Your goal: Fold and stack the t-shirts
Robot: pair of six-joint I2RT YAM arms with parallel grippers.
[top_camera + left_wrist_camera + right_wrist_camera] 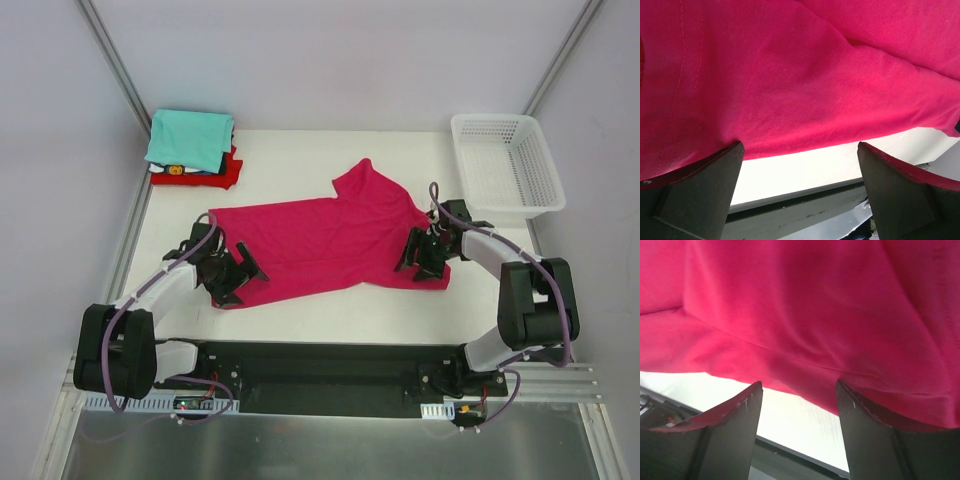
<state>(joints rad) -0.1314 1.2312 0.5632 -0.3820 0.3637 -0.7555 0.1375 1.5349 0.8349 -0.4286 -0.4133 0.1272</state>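
Pink shirt (320,240) lies spread on the white desk (330,315). Left fingers (695,195) are wide open at its edge. Right fingers (725,440) are open too, at the other end.

The pink t-shirt (320,240) is soft, matt knit cloth with faint creases. The basket (545,170) is white plastic mesh. The tabletop (330,315) looks smooth, matt and white.
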